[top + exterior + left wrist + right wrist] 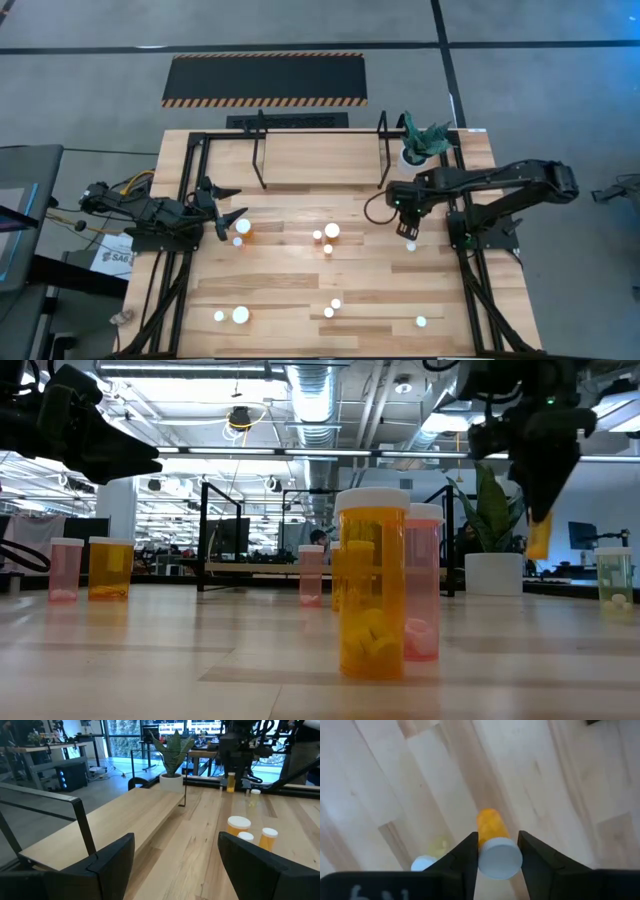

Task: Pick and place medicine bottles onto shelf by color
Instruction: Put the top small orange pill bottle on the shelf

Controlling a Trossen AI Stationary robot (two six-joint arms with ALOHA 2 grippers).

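Right gripper [496,851] grips an orange bottle [492,842] above bare table [280,275]; left gripper [228,222] open

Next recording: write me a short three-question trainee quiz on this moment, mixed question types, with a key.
1. True or false: the right gripper holds an orange bottle clear of the table.
2. How do the left gripper fingers stand? A) open, nothing between them B) shut on a bottle C) shut on the plant pot
3. Fill in: the shelf board carries ____ bottles.

Key
1. True: the low view shows the bottle hanging in the air under the right gripper.
2. A
3. no; the bottles stand on the table, and the plant pot sits at the shelf's right end.
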